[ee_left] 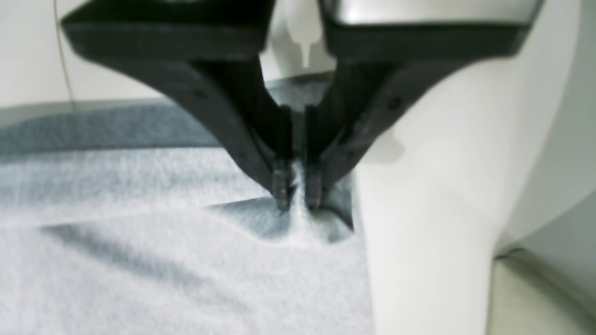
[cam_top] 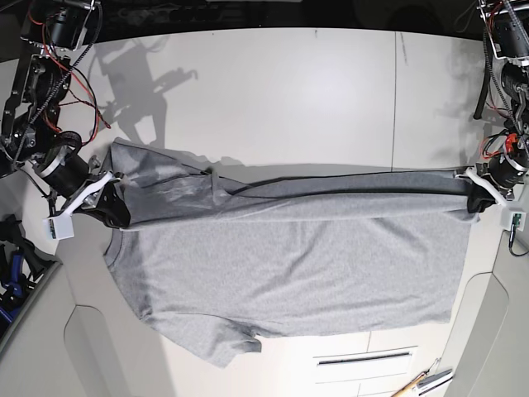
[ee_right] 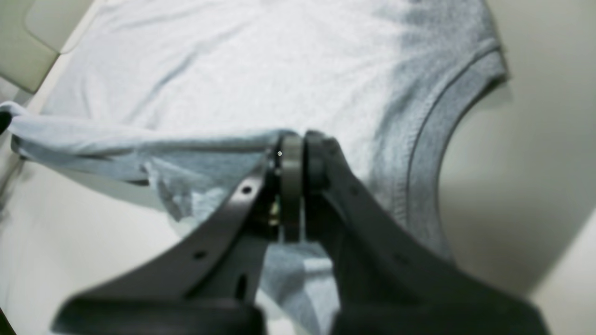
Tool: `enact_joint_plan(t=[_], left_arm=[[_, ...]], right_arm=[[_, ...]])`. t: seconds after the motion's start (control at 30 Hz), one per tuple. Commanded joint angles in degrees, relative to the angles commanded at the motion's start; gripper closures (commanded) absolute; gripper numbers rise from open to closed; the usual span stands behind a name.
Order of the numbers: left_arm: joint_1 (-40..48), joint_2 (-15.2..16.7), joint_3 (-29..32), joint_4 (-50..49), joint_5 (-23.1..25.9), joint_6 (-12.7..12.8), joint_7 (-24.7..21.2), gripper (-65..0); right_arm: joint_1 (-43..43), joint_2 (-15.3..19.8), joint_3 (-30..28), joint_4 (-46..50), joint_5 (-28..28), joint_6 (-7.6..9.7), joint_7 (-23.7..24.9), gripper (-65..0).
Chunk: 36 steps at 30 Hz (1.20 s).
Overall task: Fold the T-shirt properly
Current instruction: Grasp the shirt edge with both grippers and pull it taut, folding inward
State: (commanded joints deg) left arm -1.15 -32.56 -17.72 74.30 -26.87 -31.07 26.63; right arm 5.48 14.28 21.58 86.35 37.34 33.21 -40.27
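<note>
Left claw point(ee_left: 298, 200) pinching T-shirt's point(ee_left: 139, 260) edge

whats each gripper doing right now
Left gripper: closed, pinching the T-shirt.
Right gripper: closed, pinching the T-shirt.

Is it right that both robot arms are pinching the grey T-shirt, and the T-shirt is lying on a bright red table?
Not quite: the table is white, as the base view shows. The rest is right: both grippers, left and right, pinch the grey T-shirt.
</note>
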Motion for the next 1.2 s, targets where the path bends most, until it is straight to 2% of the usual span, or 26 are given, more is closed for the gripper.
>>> enact_joint_plan(t=[0.03,0.13,0.17,0.2,0.23,0.27,0.3,0.37,0.4,0.53,0.6,0.67,0.77,0.9,0.97,1.07,1.2], left_arm=[[-0.81,0.02,1.01,-1.25,0.70,0.00,-0.87,-0.5],[-2.67,0.02,2.38,-4.61,2.95,0.04,-2.86,-11.9],[-3.04,0.00,2.38,-5.22,2.93,0.13,-2.84,-16.4],[-3.32,0.00,2.38,-5.42,2.91,0.52,-2.84,-21.7],[-3.32,-0.04,2.36,-5.35,2.89,0.46,-2.69,-27.3],[-3.41,-0.04,2.36,-5.11,2.38,0.44,-0.96,-31.4],[-3.63,-0.02,2.36,-4.85,1.79,0.39,2.32,-32.1],[-3.61,0.00,2.36,-3.61,-2.21,-1.03,10.80,-32.0],[-3.52,-0.02,2.32,-2.89,-4.57,-1.90,13.60,-32.0],[-3.13,-0.15,-3.28,-2.08,-9.77,-2.69,15.87,-32.0],[-3.10,-0.09,-7.41,-2.10,-14.58,-3.28,18.97,-32.0],[-3.06,0.07,-10.05,-2.10,-17.11,-3.26,22.34,-32.0],[-1.79,0.09,-10.84,-2.43,-17.05,-2.99,21.49,-32.1],[-0.59,1.16,-10.80,-5.46,-16.74,-3.02,19.65,-42.2],[-0.63,1.31,-10.73,-7.08,-17.07,-3.02,17.84,-42.3],[-0.63,1.68,-10.71,-7.96,-17.18,-3.02,15.98,-42.3],[-0.79,3.19,-10.69,-8.57,-16.57,-3.06,14.71,-43.7]], right_arm=[[0.83,-0.02,-0.57,-1.05,-0.35,-0.02,-0.02,0.0],[2.47,-0.02,-1.38,-2.69,-2.91,-0.24,-0.37,0.0],[2.86,0.02,-1.29,-2.67,-3.45,-0.83,-0.94,-7.3],[3.39,0.02,-0.92,-2.67,-3.54,-1.44,-2.08,-17.3],[3.72,0.00,-0.24,-2.51,-3.39,-1.49,-2.93,-25.3],[3.69,0.00,0.57,-1.90,-2.93,-1.46,-3.08,-30.0],[3.50,0.00,1.64,-1.03,-2.58,-1.46,-3.23,-31.0],[3.04,0.02,5.07,1.11,-2.54,-1.46,-5.22,-31.0],[3.02,0.04,7.15,2.01,-2.38,-1.46,-6.99,-31.0],[0.07,1.05,14.19,3.04,0.39,-1.49,-10.12,-31.0],[-3.74,1.60,16.74,3.02,0.66,-1.51,-10.10,-31.0],[-7.78,1.79,18.49,2.99,1.53,-1.51,-9.49,-31.0],[-12.33,1.73,18.10,2.19,2.45,-1.53,-6.95,-31.0],[-14.38,1.68,14.38,-3.89,2.58,-3.41,-1.57,-31.0],[-13.40,1.20,12.68,-7.93,2.82,-3.28,-0.13,-31.0],[-11.93,-1.01,12.09,-10.99,5.40,-1.62,-0.26,-31.0],[-10.34,-3.96,10.58,-11.04,6.19,-1.44,-0.28,-31.0]])
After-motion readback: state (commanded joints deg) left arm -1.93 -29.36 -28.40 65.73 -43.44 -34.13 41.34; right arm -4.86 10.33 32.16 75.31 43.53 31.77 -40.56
